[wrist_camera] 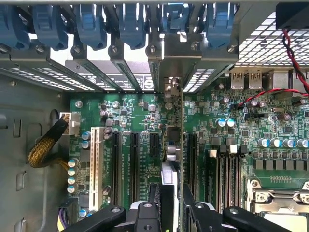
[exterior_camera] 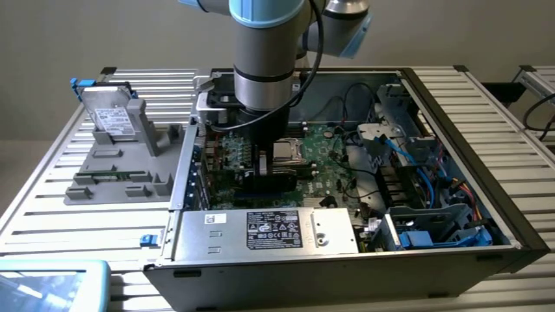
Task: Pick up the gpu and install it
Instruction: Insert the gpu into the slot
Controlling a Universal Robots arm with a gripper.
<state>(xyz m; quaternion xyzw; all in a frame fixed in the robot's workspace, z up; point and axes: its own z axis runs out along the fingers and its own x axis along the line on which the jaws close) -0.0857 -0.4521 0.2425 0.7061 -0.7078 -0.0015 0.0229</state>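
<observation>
- The arm [exterior_camera: 264, 58] comes down from the top centre of the exterior view into the open computer case [exterior_camera: 451, 162], which fills the middle and right of that frame.
- The gripper [exterior_camera: 264, 170] sits low over the green motherboard [exterior_camera: 325, 156], near the centre of the frame.
- In the wrist view the gripper [wrist_camera: 176, 205] shows at the bottom centre, its black fingers [wrist_camera: 155, 203] clenched on the gpu [wrist_camera: 174, 145] from both sides.
- The gpu stands on edge, seen as a thin vertical strip running up the middle of the wrist frame; its silver end bracket [wrist_camera: 173, 63] reaches the rear slot openings of the case at the top centre.
- It stands between the black expansion slots [wrist_camera: 134, 159] of the motherboard [wrist_camera: 130, 116]; whether it is fully seated I cannot tell.
- Blue slot latches [wrist_camera: 91, 21] line the top of the wrist frame.
- A grey parts tray [exterior_camera: 121, 156] rests on the slatted table [exterior_camera: 52, 214] at the left of the exterior view, with a grey hard drive [exterior_camera: 113, 117] standing in it.
- The power supply [exterior_camera: 269, 231] with its label lies along the lower centre of the case.
</observation>
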